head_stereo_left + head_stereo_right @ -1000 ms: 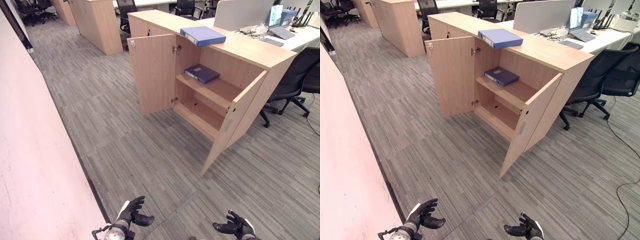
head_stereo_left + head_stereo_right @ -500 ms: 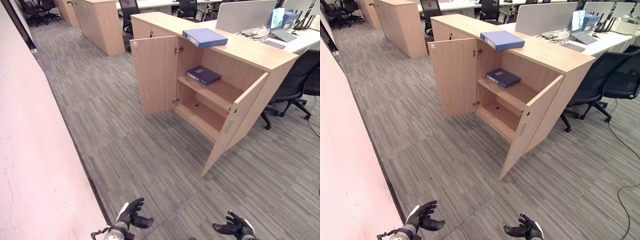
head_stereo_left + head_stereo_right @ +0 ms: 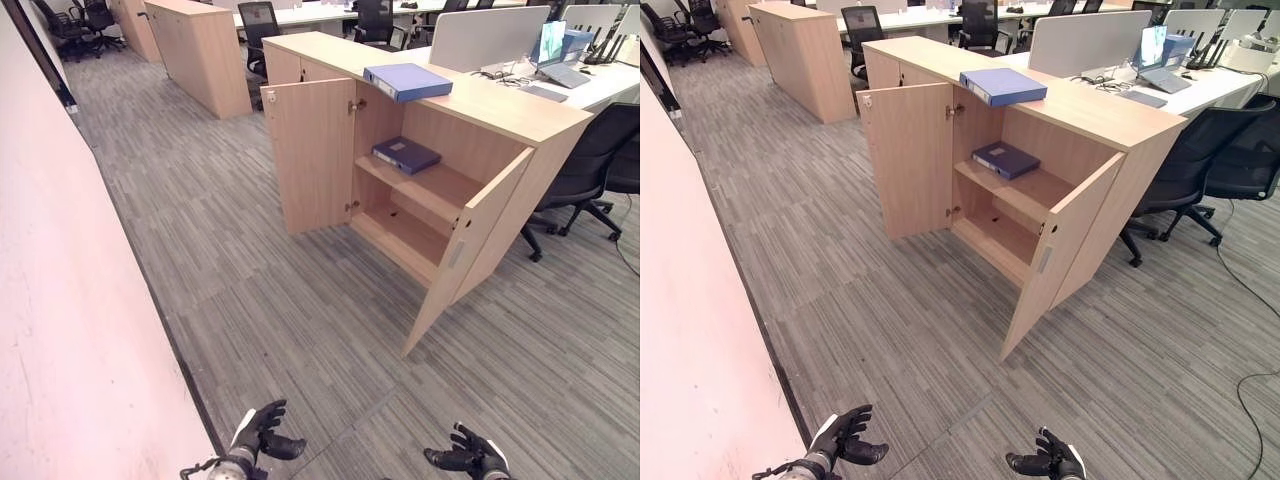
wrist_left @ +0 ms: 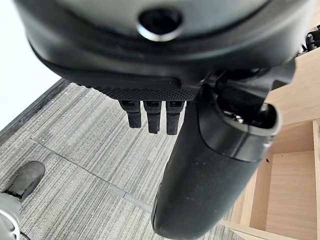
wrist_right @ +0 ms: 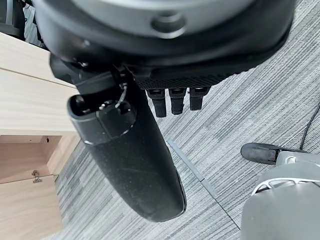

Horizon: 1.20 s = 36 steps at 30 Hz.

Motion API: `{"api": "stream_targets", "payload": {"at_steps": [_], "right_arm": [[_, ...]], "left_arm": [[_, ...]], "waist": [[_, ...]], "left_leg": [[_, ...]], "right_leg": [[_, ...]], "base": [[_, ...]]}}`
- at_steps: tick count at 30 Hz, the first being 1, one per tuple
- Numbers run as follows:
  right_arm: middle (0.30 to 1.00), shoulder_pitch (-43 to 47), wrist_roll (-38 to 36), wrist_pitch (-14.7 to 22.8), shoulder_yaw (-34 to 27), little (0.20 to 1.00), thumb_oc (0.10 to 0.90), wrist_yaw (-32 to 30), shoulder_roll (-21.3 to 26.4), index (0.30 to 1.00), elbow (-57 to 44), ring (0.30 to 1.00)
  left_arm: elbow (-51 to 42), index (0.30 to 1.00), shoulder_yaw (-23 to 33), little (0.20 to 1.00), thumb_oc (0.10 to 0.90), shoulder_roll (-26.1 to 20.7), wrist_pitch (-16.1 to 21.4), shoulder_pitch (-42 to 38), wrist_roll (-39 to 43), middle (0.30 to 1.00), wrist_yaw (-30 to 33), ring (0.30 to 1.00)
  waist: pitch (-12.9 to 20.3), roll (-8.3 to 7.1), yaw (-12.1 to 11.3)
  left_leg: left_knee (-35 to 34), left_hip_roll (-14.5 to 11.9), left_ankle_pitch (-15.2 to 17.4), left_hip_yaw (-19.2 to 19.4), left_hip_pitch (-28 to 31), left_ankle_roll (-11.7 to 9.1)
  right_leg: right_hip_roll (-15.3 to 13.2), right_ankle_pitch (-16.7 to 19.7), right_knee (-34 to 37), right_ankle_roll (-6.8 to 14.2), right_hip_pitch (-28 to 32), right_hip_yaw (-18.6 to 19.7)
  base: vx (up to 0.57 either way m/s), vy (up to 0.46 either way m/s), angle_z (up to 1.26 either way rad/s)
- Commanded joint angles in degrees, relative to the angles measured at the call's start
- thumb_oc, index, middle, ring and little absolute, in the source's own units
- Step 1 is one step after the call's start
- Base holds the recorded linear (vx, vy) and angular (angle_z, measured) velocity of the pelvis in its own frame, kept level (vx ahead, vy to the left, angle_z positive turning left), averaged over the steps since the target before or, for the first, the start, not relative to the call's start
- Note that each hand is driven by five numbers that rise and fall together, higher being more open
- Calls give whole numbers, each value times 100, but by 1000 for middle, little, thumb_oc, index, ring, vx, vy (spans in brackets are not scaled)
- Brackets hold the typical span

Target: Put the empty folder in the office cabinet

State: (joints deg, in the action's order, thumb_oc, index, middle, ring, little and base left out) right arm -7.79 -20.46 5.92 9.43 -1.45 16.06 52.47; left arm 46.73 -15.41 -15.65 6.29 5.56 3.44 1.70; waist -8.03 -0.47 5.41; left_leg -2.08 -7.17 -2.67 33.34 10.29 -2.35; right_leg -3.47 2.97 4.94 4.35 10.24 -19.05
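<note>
The office cabinet (image 3: 470,110) is seen with both doors swung wide, the left door (image 3: 310,155) turned out toward the aisle and the right door (image 3: 470,245) angled out over the carpet (image 3: 300,310). A light blue folder (image 3: 407,81) lies flat on the cabinet top, one corner overhanging the front edge above the open compartment. A darker blue folder (image 3: 405,155) lies flat on the upper shelf (image 3: 430,185) inside the cabinet, toward the shelf's left end; the rest of that shelf and the bottom shelf below it are bare. A broad stretch of carpet is left open between the cabinet's door edges and the two hands. The left hand (image 3: 262,432) and right hand (image 3: 468,455) are held low, well apart from the cabinet, each with fingers loosely spread and nothing held. A pale wall (image 3: 70,330) runs along the aisle opposite the cabinet. Black office chairs (image 3: 585,160) stand just beside the cabinet's right end.
</note>
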Motion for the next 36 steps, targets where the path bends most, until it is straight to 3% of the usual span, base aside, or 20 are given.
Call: {"api": "stream_targets", "payload": {"at_steps": [1,3,4,5,7,8,10,12,14,15,20,23,25,28,30,31,32,33,34,36], "right_arm": [[900,460,-53,290,-40,900,800,21,168,900,-158,900],[900,446,-73,295,-10,900,800,44,191,900,-177,900],[900,430,-27,281,25,900,800,61,237,900,-191,900],[900,430,-27,280,23,900,800,61,236,900,-192,900],[900,446,-18,246,55,900,800,41,289,900,-221,900],[900,448,-18,244,54,900,800,40,291,900,-221,900],[900,458,-19,222,61,900,800,57,296,900,-206,900],[900,486,-4,207,116,900,800,87,326,900,-247,900],[900,547,9,210,167,900,800,86,366,900,-312,900],[900,624,6,211,209,900,800,65,395,900,-291,900],[900,660,101,166,225,900,800,68,373,900,-101,900],[900,684,142,147,267,900,800,111,315,900,-54,900],[900,792,197,136,301,900,800,116,230,900,53,900],[900,812,208,110,282,900,800,126,203,900,89,900],[900,953,248,73,243,900,800,123,94,900,264,900],[900,957,248,74,242,900,800,123,92,900,267,900],[900,1085,263,78,242,900,800,109,70,900,332,900],[900,1140,264,72,257,900,800,111,63,900,353,900],[900,1147,264,73,257,900,800,111,61,900,357,900],[900,1224,277,61,252,900,800,116,28,900,394,900]], "left_arm": [[-246,900,53,900,800,-136,338,-514,181,900,-14,900],[-297,900,7,900,800,-147,355,-594,216,900,5,900],[-338,900,-18,900,800,-160,362,-606,255,900,-12,900],[-340,900,-19,900,800,-161,361,-606,255,900,-13,900],[-313,900,-55,900,800,-136,352,-675,259,900,24,900],[-308,900,-55,900,800,-133,354,-680,259,900,26,900],[-255,900,-52,900,800,-112,339,-670,241,900,29,900],[-208,900,-56,900,800,-91,323,-671,227,900,46,900],[-209,900,-51,900,800,-87,317,-703,258,900,91,900],[-171,900,-32,900,800,-64,315,-739,295,900,148,900],[-47,900,53,900,800,-84,282,-635,271,900,148,900],[83,900,106,900,800,-117,234,-489,183,900,110,900],[250,900,77,900,800,-131,214,-483,133,900,85,900],[326,900,50,900,800,-146,216,-500,106,900,69,900],[429,900,2,900,800,-193,206,-587,101,900,61,900],[430,900,3,900,800,-194,206,-590,101,900,61,900],[417,900,-31,900,800,-245,211,-684,69,900,49,900],[423,900,-44,900,800,-269,199,-741,72,900,33,900],[425,900,-43,900,800,-270,199,-746,73,900,33,900],[475,900,-49,900,800,-310,200,-858,34,900,40,900]], "waist": [[-141,-69,-52],[-201,-107,-59],[-250,-124,-95],[-253,-116,-89],[-377,-164,-162],[-399,-152,-143],[-380,-111,-141],[-397,-94,-156],[-424,3,-211],[-477,21,-309],[-425,48,-384],[-302,111,-496],[-222,65,-641],[-207,29,-683],[-158,-120,-714],[-150,-130,-722],[-128,-204,-735],[-136,-201,-714],[-126,-213,-730],[-153,-203,-702]], "left_leg": [[987,-716,239,-91,-73,-697],[1586,-1004,54,-38,-334,-851],[2261,-1236,-234,-36,-555,-1025],[2296,-1258,-222,-53,-574,-1029],[2870,-1554,-749,-67,-951,-1148],[2922,-1579,-717,-106,-962,-1158],[2455,-1747,-552,-26,-1002,-1164],[1595,-1827,-717,114,-1092,-1023],[674,-1920,-1107,-89,-1163,-1083],[174,-2053,-1269,-479,-1373,-1118],[-61,-2410,-1519,-280,-1529,-1187],[-66,-2446,-1602,-221,-1575,-1197],[57,-2259,-1684,-344,-1679,-1220],[228,-2189,-1649,-343,-1787,-1190],[673,-1733,-1256,-65,-1855,-909],[671,-1721,-1250,-49,-1858,-902],[636,-1401,-1018,163,-1778,-695],[606,-1273,-899,239,-1723,-593],[600,-1261,-895,265,-1726,-584],[492,-927,-613,376,-1565,-329]], "right_leg": [[-112,-599,-97,138,20,-138],[-59,-713,-88,32,84,-168],[39,-824,-48,-86,241,-191],[53,-827,-48,-93,243,-197],[79,-917,6,-135,438,-257],[97,-939,6,-137,467,-274],[44,-1038,4,-27,546,-273],[-99,-959,-37,124,525,-357],[-169,-1000,-79,278,559,-327],[-273,-1133,-218,379,635,-214],[-371,-1396,-440,491,834,-35],[-401,-1633,-586,563,976,164],[-668,-1715,-702,708,1060,271],[-808,-1696,-703,800,1144,255],[-1326,-1137,-1203,963,850,249],[-1345,-1142,-1220,970,828,260],[-1580,-554,-1818,1038,427,338],[-1628,-302,-2142,1047,243,342],[-1649,-311,-2170,1051,204,369],[-1782,158,-2815,1065,-117,176]], "base": [[-14,-82,6],[40,-130,10],[76,-105,18],[78,-125,21],[81,-52,7],[173,26,4],[169,119,3],[155,231,2],[294,289,19],[299,211,11],[372,126,-14],[502,107,-22],[500,171,-15],[400,131,6],[520,205,-18],[385,258,-24],[330,240,-27],[328,241,-34],[204,161,-27],[280,236,-19]]}}
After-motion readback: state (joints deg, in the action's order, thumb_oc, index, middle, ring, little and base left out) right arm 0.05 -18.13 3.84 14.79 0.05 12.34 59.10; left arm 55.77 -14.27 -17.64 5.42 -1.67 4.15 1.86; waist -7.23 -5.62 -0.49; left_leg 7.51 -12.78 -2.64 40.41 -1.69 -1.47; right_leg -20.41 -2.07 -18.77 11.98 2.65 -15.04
